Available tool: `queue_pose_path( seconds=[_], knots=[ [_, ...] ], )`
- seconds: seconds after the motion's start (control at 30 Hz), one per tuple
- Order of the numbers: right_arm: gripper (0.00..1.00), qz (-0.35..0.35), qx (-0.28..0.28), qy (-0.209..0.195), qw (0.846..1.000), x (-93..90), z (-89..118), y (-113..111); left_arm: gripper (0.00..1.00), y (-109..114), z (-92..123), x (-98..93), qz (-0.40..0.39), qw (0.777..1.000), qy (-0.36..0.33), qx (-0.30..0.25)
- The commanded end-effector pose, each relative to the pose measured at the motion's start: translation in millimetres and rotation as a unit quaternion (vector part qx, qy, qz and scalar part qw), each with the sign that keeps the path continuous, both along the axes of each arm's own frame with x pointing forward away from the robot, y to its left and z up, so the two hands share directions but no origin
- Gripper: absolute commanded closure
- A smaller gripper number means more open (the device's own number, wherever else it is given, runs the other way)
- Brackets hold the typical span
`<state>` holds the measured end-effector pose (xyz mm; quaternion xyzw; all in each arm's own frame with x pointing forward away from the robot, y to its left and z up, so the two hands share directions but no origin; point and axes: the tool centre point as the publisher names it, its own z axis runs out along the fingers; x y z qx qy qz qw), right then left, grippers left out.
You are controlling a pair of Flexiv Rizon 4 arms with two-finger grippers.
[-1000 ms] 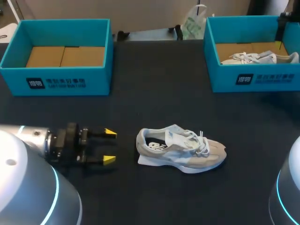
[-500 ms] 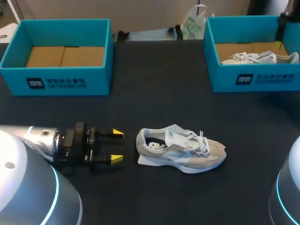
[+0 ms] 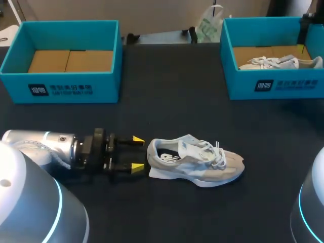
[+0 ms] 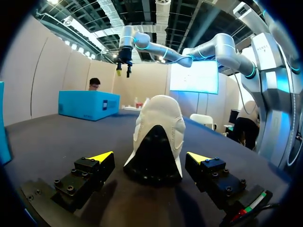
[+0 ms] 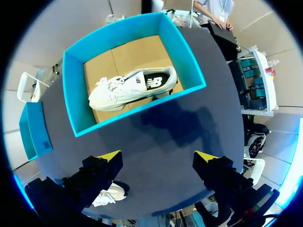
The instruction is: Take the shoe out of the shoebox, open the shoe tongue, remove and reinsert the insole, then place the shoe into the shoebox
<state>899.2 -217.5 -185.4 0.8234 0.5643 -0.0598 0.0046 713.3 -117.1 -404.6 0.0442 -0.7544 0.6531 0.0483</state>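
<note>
1. Table (image 3: 172,91): dark surface, carrying two blue boxes and one loose shoe.
2. Shoe (image 3: 195,162): stands upright on its sole at the near middle of the table, heel to the left, toe to the right. It is outside both boxes.
3. Left gripper (image 3: 137,152): held low over the table, level with the shoe's heel. Its fingers are spread. In the left wrist view the heel of the shoe (image 4: 156,142) sits ahead of the left gripper (image 4: 150,157), in line with the gap, and a space shows between the heel and each yellow tip.
4. Left shoebox (image 3: 61,88): far left, with only its brown cardboard floor showing inside.
5. Right shoebox (image 3: 273,86): far right, containing a second shoe (image 3: 281,62) standing on its sole.
6. Right gripper (image 5: 158,156): high above the table, looking down on the right shoebox (image 5: 189,61) and the second shoe (image 5: 132,90). Its fingers are spread and hold nothing.
</note>
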Motion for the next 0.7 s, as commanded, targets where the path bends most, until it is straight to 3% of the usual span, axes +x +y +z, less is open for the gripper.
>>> queue_pose_path(
  seconds=[0.03, 0.7],
  knots=[
    [0.00, 0.000, 0.000, -0.001, 1.000, -0.7, 0, 0, 0.00, -9, -5, 1.7, -0.009, 1.000, 0.000, 0.002],
    [0.00, 0.000, 0.000, -0.001, 1.000, -0.7, 0, 0, 0.00, -29, -11, -2.4, -0.029, 1.000, -0.004, 0.007]
  ],
)
